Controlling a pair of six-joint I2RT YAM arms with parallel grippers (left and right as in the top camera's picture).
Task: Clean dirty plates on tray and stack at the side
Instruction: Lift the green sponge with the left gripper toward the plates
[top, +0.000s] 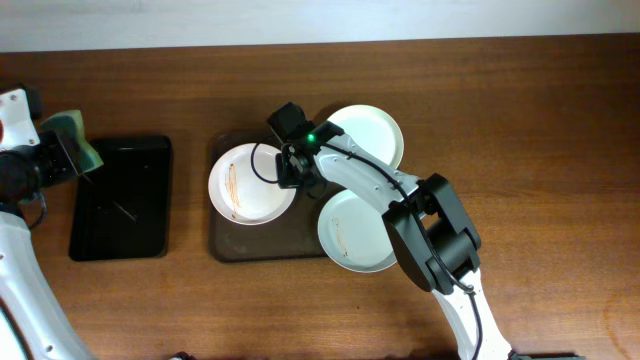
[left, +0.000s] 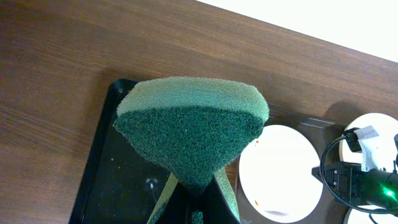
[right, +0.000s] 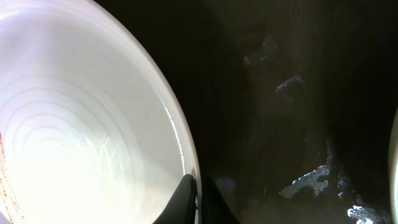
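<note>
A brown tray (top: 225, 245) holds a white plate with brown smears (top: 245, 182) at its left. A second smeared plate (top: 352, 232) overlaps the tray's right edge and a third plate (top: 372, 132) lies at the back right. My right gripper (top: 291, 175) is shut on the right rim of the left plate (right: 93, 124), one finger inside the rim and one outside (right: 198, 202). My left gripper (top: 70, 145) is shut on a green sponge (left: 189, 124) above the black tray (top: 120, 200).
The black tray (left: 106, 180) sits at the left, empty apart from small specks. The brown tray floor (right: 292, 112) is wet and glossy beside the plate. The wooden table's far edge runs along the back.
</note>
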